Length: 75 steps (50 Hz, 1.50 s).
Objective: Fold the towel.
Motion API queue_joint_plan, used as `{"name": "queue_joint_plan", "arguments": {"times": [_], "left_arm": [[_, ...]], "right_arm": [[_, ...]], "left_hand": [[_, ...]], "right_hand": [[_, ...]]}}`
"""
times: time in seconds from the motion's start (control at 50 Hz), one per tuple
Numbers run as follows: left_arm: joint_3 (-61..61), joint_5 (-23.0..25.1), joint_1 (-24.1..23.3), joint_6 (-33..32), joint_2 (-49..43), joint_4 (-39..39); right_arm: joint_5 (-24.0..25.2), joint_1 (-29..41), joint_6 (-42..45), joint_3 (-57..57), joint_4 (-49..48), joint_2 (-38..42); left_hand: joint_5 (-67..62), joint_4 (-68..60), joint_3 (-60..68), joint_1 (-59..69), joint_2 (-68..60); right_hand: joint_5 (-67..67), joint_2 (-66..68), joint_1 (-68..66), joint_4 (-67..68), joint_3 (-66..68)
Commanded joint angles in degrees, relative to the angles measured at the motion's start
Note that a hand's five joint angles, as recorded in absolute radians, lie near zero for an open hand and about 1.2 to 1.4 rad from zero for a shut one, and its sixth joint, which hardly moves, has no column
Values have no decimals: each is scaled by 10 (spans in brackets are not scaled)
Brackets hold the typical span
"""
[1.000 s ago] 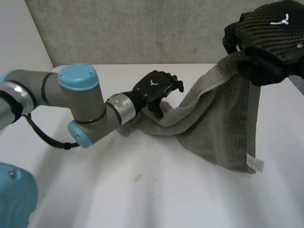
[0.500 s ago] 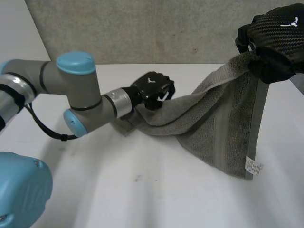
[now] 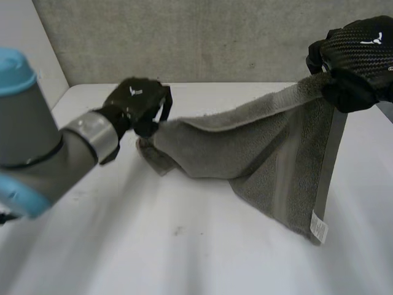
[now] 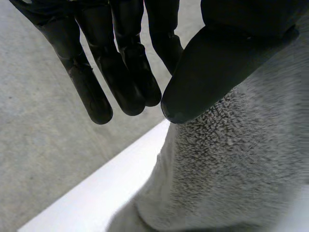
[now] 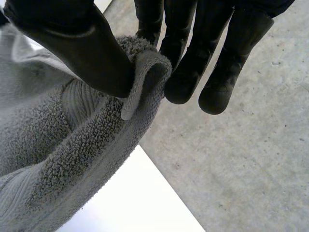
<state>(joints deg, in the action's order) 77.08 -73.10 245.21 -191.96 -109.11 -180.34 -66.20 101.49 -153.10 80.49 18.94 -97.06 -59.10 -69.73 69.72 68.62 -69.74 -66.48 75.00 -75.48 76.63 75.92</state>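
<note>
the towel point(image 3: 270, 153) hangs stretched between the two hands across the middle and right of the head view. its top edge runs from left of centre up to the upper right, and the rest drapes down onto the white table point(image 3: 184, 252), with a label point(image 3: 318, 227) at the low corner, lower right. the step in hand looks like spreading the towel by its top edge before laying it flat to fold. to do that well, i judge, both pinches need to be firm, the hands should draw apart until the top edge is straight, and they should come level, since the right end sits higher than the left. the left hand point(image 3: 136, 101), upper left of centre on an arm coming in from the left edge, has the towel's left end. in the left wrist view its thumb point(image 4: 217, 67) presses on the cloth and its fingers point(image 4: 120, 72) are nearly straight just beside it. the right hand point(image 3: 356, 58), in the upper right corner with its back to the camera, holds the other end. the right wrist view shows a rolled bit of the edge pinched between its thumb and fingers.
</note>
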Motion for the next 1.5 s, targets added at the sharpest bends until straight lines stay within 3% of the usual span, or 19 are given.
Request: {"name": "queue_joint_plan", "arguments": {"times": [0.02, 0.14, 0.24, 0.38, 0.42, 0.46, 0.48, 0.5, 0.52, 0.62, 0.8, 0.86, 0.9, 0.92, 0.96, 1.02, 1.26, 1.5], "left_arm": [[161, -41, -66, 4, 112, -7], [196, -79, -137, 9, 110, -5], [193, -100, -206, 32, 32, -4], [162, -98, -226, 54, -24, 0], [151, -100, -225, 52, -29, -1], [126, -101, -218, 53, -29, -4], [126, -101, -218, 53, -29, -4], [116, -101, -210, 54, -26, -7], [116, -101, -210, 54, -26, -7], [70, -131, -119, 48, -25, -31], [-23, -108, -84, -14, -95, -50], [-66, -69, -80, -61, -136, -41], [-100, -15, -80, -107, -177, -19], [-100, -15, -80, -107, -177, -19], [-140, 36, -80, -145, -216, 6], [-190, 55, -80, -169, -262, 26], [-379, 59, -81, -229, -406, 117], [-432, 59, -82, -290, -459, 158]], "right_arm": [[0, -1, 0, 7, 0, 0], [0, -1, 1, 9, -2, 10], [-1, 0, 2, 10, -3, 32], [-3, 0, 6, 13, -4, 66], [-6, 0, 13, 14, -4, 73], [-9, -1, 31, 20, -10, 80], [-9, -1, 31, 20, -10, 80], [-9, -1, 39, 26, -14, 82], [-9, -2, 39, 26, -15, 82], [-9, -4, 48, 41, -36, 84], [-9, -11, 49, 56, -41, 91], [-9, -11, 49, 64, -47, 92], [-9, -10, 49, 70, -55, 95], [-9, -10, 49, 70, -55, 95], [-9, -10, 49, 77, -59, 95], [-8, -9, 49, 82, -61, 95], [-6, -9, 49, 106, -76, 100], [-6, -10, 49, 119, -91, 114]], "left_hand": [[-109, -103, 103, 114, -103], [-109, -103, 103, 114, -103], [-109, -103, 103, 114, -103], [-109, -103, 103, 114, -103], [-52, -46, 46, 57, -46], [179, 185, -185, -174, 185], [180, 186, -186, -175, 187], [267, 273, -273, -262, 273], [268, 274, -274, -263, 274], [368, 375, -375, -364, 375], [363, 370, -370, -359, 370], [363, 370, -370, -359, 370], [363, 370, -370, -359, 370], [363, 370, -370, -359, 370], [365, 371, -371, -360, 372], [367, 373, -373, -362, 373], [375, 382, -381, -370, 382], [374, 380, -380, -369, 380]], "right_hand": [[-35, 50, -45, 34, 41], [-35, 50, -45, 34, 41], [-35, 50, -45, 34, 41], [-35, 50, -45, 34, 41], [-35, 50, -45, 34, 41], [-35, 50, -45, 34, 41], [-35, 50, -45, 34, 41], [-35, 50, -45, 34, 41], [-35, 50, -45, 34, 41], [-35, 50, -45, 34, 41], [-35, 50, -45, 34, 41], [-35, 50, -45, 34, 41], [-35, 50, -45, 34, 41], [-35, 50, -45, 34, 41], [-35, 50, -45, 34, 41], [-35, 50, -45, 34, 41], [-35, 50, -45, 34, 41], [-35, 50, -45, 34, 41]]}}
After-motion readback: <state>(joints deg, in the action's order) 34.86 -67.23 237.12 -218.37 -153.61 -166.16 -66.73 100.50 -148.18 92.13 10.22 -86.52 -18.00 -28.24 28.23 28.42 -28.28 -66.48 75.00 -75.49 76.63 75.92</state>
